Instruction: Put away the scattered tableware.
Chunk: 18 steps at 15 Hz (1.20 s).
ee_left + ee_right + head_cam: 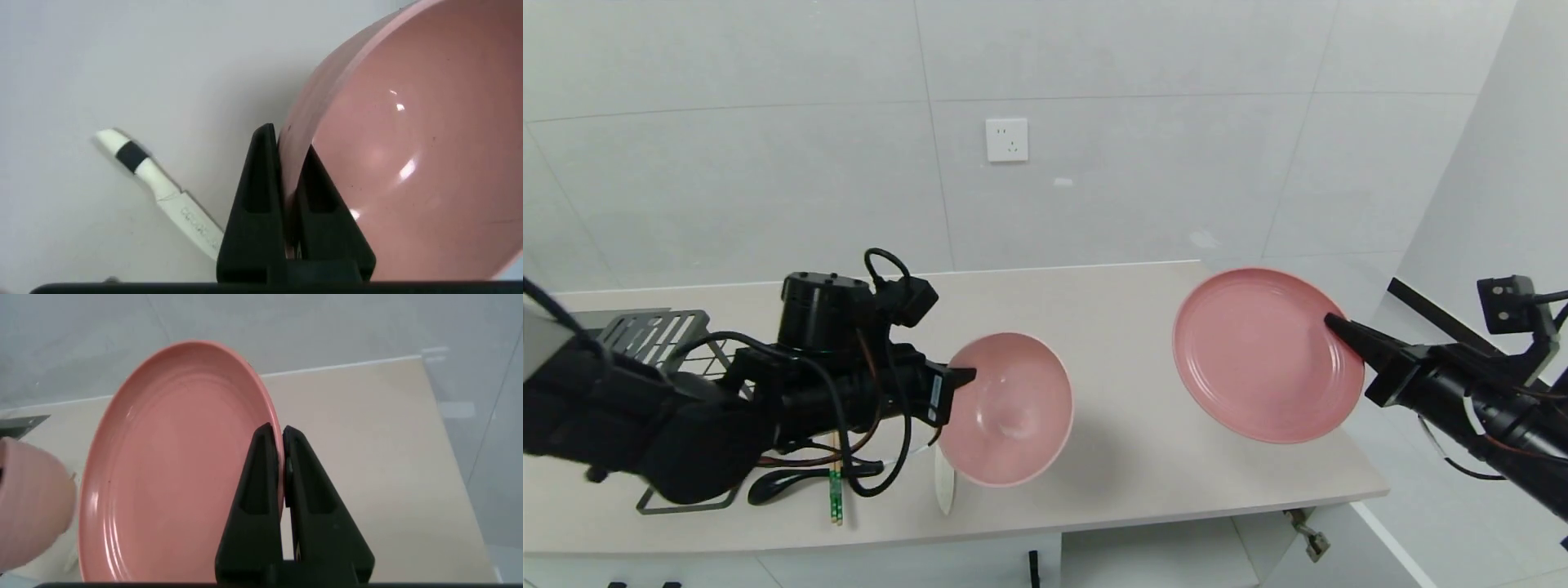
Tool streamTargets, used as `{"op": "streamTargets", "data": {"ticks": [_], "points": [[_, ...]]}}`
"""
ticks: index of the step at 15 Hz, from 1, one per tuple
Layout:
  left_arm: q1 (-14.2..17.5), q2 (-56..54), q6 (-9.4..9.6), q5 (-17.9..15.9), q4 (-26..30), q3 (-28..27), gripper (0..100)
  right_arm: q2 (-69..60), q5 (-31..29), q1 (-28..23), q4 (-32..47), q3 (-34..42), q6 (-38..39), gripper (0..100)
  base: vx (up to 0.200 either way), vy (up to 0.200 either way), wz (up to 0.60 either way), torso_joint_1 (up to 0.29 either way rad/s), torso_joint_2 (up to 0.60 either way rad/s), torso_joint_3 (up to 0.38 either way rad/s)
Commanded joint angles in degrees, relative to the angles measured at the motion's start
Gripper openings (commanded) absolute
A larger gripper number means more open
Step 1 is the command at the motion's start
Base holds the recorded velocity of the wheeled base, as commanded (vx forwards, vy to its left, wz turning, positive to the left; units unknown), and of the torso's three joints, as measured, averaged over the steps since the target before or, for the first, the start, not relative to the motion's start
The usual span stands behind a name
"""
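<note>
Aloft above the desk [1127,310], two pieces of pink tableware hung tilted, neither touching the surface. The left gripper [960,377] was clamped on the rim of a pink bowl [1013,408], whose hollow faced forward and up. The right gripper [1333,322] pinched the edge of a pink plate [1262,355], one finger on each face. A wire rack [658,331] stood at the desk's left end, partly behind the left arm. That put it on the left gripper's own side and well apart from the plate, with the bowl between the two. On that layout the left arm looked the nearer to the rack, and the plate would have had to cross most of the desk. Lying loose near the rack's front were a pair of chopsticks [836,494] and a black spoon [780,483]. A white knife [943,486] lay just below the bowl, and all three were not yet put away.
</note>
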Motion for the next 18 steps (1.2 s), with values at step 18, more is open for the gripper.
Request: {"op": "streamTargets", "data": {"ticks": [18], "points": [[3.9, -5.0, -11.95, 14.8, -32.7, 18.6, 0, 3.2, -1.1, 7.3, -0.1, -5.6, -6.5, 0, 0.000, 0.000, 0.00, 0.000, 0.00, 0.000]]}}
